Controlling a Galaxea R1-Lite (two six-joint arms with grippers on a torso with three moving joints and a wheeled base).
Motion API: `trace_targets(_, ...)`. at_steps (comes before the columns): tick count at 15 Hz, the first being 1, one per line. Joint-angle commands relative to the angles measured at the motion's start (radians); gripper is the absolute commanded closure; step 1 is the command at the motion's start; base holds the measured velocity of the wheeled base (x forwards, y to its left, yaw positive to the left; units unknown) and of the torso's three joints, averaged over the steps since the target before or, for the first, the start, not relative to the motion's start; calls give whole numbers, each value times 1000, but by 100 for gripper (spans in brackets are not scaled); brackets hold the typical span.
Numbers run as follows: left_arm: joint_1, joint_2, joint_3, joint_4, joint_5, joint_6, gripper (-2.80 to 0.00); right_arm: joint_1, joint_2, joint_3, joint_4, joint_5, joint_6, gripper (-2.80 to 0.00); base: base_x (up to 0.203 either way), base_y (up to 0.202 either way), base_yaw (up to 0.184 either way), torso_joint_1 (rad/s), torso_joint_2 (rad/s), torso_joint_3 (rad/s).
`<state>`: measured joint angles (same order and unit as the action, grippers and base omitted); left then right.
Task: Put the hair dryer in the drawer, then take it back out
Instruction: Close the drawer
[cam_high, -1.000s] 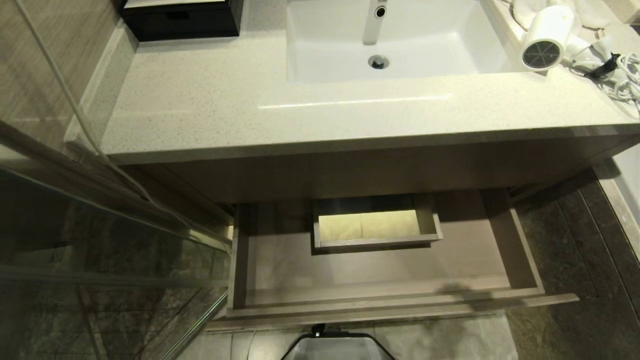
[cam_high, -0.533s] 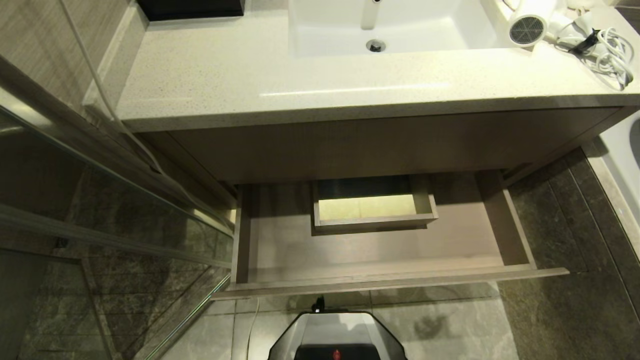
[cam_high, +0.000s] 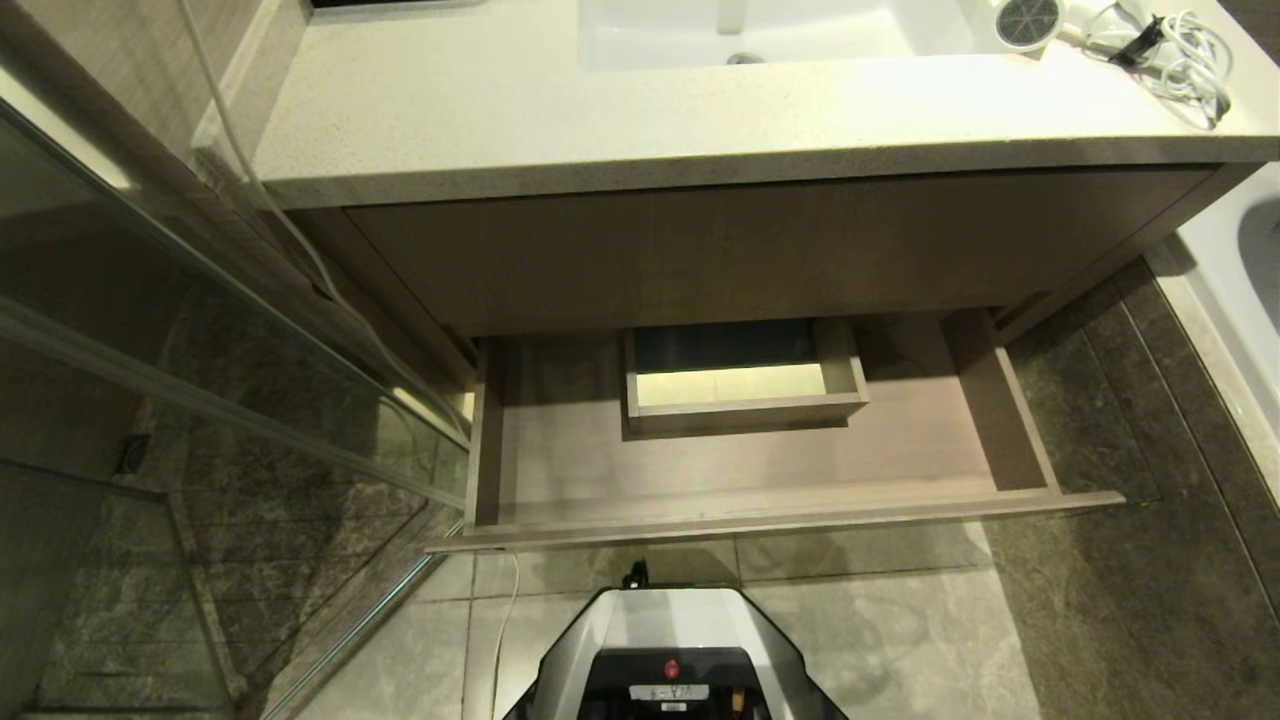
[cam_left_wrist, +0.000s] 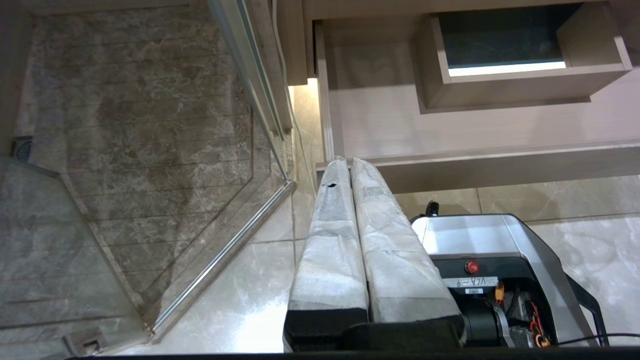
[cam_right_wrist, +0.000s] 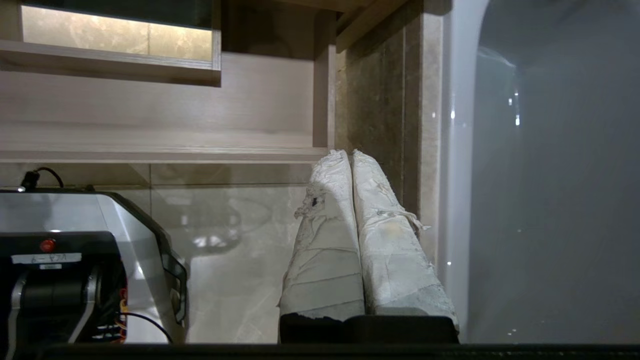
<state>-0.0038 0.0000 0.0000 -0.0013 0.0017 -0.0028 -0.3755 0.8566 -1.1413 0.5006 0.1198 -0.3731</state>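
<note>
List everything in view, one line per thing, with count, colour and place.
hair dryer: one, white, countertop far right
cord: one, white, bundled beside dryer
sink: one, white, set in countertop
countertop: one, beige speckled, above drawer
drawer: one, light wood, pulled open, nothing inside
glass panel: one, clear, left
floor: grey tile
robot base: one, silver and black, before drawer
left end effector: one, white-wrapped, shut, near drawer front
right end effector: one, white-wrapped, shut, near drawer's right end
</note>
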Motion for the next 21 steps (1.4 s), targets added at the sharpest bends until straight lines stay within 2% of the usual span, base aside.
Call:
trace_targets(1,1,0,0,0,0,0,0,1,1,8,-8,1,2,0,0,0,0,-185,303,98)
trace_targets(12,1,0,1,0,0,0,0,13,-25,86,-49,-12,0,0,0,0,0,-212,360,139)
trace_targets(21,1,0,2,0,0,0,0,49,-11,143,-68,-35,-12,0,0,0,0,-344,514,171)
